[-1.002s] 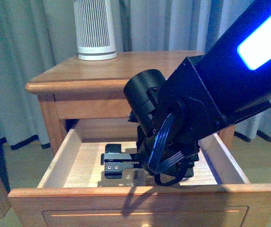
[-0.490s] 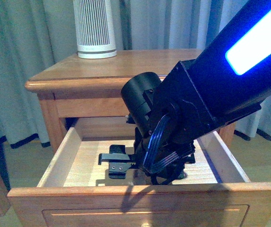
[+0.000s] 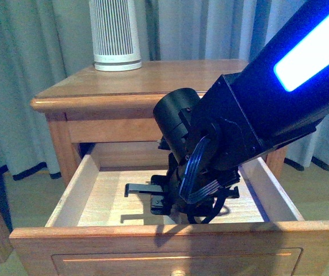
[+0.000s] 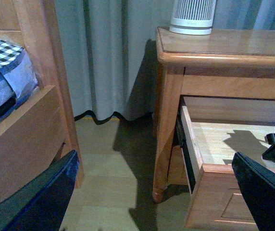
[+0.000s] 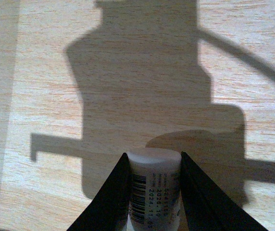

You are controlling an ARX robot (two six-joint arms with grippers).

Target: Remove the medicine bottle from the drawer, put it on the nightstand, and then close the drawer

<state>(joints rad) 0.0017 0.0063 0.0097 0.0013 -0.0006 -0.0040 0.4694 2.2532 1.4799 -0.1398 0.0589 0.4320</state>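
The medicine bottle (image 5: 153,192), white with a barcode and dark print, sits clamped between the two black fingers of my right gripper (image 5: 154,161), just above the pale floor of the drawer (image 5: 56,72). In the front view my right gripper (image 3: 165,202) reaches down into the open drawer (image 3: 176,234) of the nightstand (image 3: 153,77), and the arm hides the bottle. My left gripper (image 4: 154,197) hangs open and empty over the floor, left of the nightstand (image 4: 224,45) and level with the drawer (image 4: 209,139).
A tall white ribbed cylinder (image 3: 115,34) stands at the back left of the nightstand top. Grey curtains (image 3: 26,69) hang behind. A wooden bed frame (image 4: 27,120) with checkered bedding stands across a strip of floor (image 4: 118,159) from the nightstand.
Inside the drawer my right gripper has turned and drawn slightly right and upward, and its shadow now falls apart from it on the drawer floor. The drawer stays open.
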